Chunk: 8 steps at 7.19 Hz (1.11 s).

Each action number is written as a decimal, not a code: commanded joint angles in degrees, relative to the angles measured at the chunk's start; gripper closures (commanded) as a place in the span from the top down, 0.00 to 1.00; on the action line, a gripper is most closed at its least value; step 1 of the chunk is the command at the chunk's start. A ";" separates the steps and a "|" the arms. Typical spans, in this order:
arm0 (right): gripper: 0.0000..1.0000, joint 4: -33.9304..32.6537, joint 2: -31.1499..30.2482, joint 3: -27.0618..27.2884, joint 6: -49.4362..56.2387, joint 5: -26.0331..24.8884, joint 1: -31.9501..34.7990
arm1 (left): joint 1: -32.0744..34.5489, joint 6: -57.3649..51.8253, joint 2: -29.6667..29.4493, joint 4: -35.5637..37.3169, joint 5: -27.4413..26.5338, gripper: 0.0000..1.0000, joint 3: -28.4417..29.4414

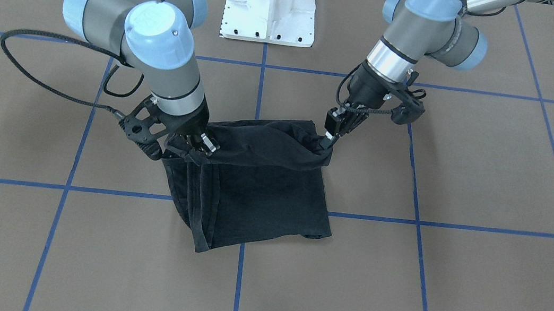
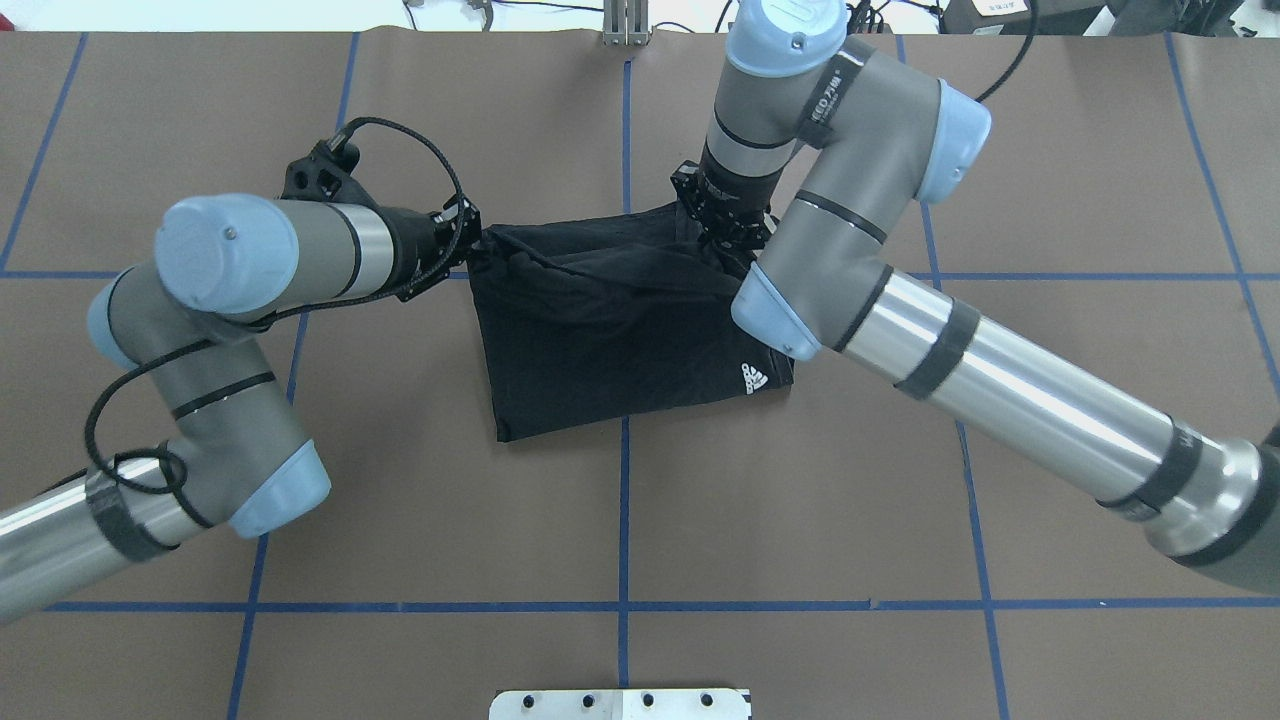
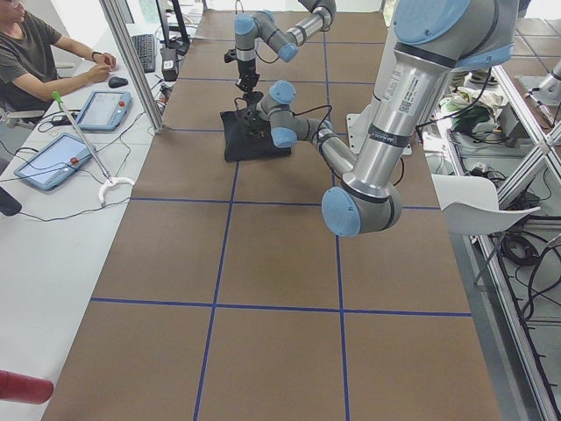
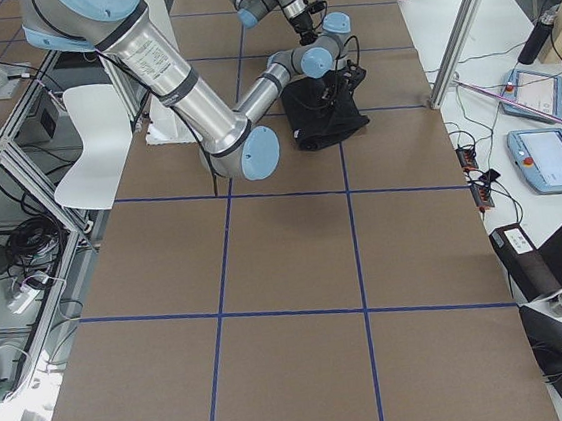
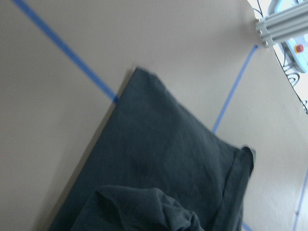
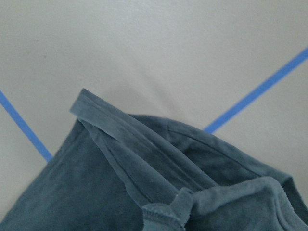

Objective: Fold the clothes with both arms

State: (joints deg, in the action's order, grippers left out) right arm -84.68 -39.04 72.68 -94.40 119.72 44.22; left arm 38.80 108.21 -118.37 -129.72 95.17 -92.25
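The black t-shirt lies folded near the table's middle, with one edge lifted off the surface and sagging between both grippers. A small white logo shows at its corner beside the right arm. My left gripper is shut on one end of the raised edge. At the other end my right gripper is shut on bunched cloth. Overhead, the left gripper pinches the shirt's left corner, while the right gripper is half hidden under its own wrist. Both wrist views show dark cloth and the table, no fingers.
The brown table cover carries a grid of blue tape lines. The white pedestal base stands behind the shirt. A person sits at a side desk with tablets.
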 commanded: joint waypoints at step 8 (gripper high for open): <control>0.46 3.30 2.83 -0.17 9.58 -3.99 -0.93 | 10.50 -12.40 -6.78 -7.39 10.11 0.87 13.59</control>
State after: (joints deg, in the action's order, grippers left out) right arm -70.48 -27.88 53.77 -84.64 120.70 47.34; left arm 48.48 96.75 -125.22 -137.27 103.76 -77.99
